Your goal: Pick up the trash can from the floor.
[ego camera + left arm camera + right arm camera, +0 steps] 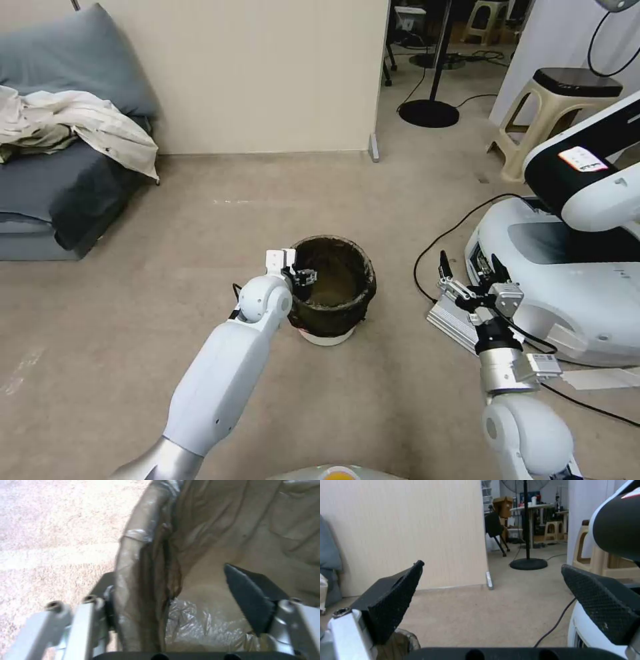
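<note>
**Left gripper astride the bin rim; right gripper idle and spread**

The trash can [333, 290] stands upright on the floor [200, 227], roughly central in the head view, directly ahead of the robot. It is a small round white bin; only its white base shows below the dark translucent bag [347, 313] that lines it and folds down over the outside of the wall. The interior appears to hold nothing but the liner.

The left gripper [303, 275] is at the can's rim on the side nearest the robot's left. In the left wrist view the bagged rim [146, 580] runs between the fingers: one dark pad [250, 597] sits inside the can, apart from the wall, while the other finger lies outside the wall, largely hidden behind the folded liner. The fingers are spread with the rim between them; whether the outer finger touches the wall cannot be told.

The right gripper [470, 280] hangs above the floor, well apart from the can on its right side, with its fingers wide and nothing between them. The right wrist view shows both textured pads [393, 600] separated, with open carpet beyond.

Just beside the right gripper sits a large white robot base [567, 293], with a black cable [440, 243] curving across the carpet between it and the can. A grey sofa [60, 200] carrying a crumpled pale cloth [87, 123] stands to the far left against a beige partition wall [267, 73]. A tan plastic stool [553, 113] and a black floor-stand base [429, 113] lie beyond.
</note>
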Controlling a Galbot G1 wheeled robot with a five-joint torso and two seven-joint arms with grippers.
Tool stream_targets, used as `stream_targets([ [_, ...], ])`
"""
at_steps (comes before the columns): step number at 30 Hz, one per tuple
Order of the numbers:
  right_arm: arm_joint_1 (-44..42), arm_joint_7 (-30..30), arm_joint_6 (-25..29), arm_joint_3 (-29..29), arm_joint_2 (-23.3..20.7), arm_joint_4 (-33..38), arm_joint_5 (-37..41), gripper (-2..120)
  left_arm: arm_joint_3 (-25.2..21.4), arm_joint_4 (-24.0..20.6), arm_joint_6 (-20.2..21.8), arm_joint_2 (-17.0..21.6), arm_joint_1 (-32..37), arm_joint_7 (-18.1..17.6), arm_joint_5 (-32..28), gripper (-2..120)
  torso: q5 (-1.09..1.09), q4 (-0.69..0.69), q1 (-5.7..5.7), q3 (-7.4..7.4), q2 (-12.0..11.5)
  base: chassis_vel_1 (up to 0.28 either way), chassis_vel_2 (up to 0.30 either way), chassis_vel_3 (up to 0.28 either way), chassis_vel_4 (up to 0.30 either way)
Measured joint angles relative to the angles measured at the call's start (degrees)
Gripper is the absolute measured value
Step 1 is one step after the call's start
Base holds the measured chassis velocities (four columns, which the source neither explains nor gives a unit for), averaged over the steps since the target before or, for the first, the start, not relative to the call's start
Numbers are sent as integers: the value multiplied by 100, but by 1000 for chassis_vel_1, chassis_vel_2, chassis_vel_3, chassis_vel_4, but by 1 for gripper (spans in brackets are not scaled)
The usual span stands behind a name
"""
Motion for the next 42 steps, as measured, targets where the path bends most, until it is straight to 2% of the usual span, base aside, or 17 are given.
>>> stream_targets([
  [1,2,0,2,0,1,-5,-1,100,-8,7,-1,0,-1,-6,1,58,0,0,0,0,0,0,0,0,0],
  [3,5,0,5,0,1,-8,-1,100,-16,10,-2,3,-1,-9,1,55,0,0,0,0,0,0,0,0,0],
  [11,0,1,40,-6,9,-18,-6,100,-151,1,-2,8,37,-64,1,22,-2,-1,0,0,0,0,0,0,0],
  [13,-2,0,43,-6,9,-19,-6,100,-165,-1,-2,8,40,-70,1,21,-2,-2,1,0,0,0,0,0,0],
  [16,-14,0,61,-9,8,-21,-9,100,-226,-27,-1,9,58,-87,-50,6,-3,-3,0,0,0,0,0,0,0],
  [30,-20,-1,68,-26,21,-17,-16,100,-473,-230,7,49,102,-145,-240,3,-2,-2,0,1,0,0,0,0,0],
  [42,-33,-4,65,-28,-16,12,-19,100,-1000,-1262,8,258,475,-236,-936,1,-2,-2,1,0,0,0,0,0,0],
])
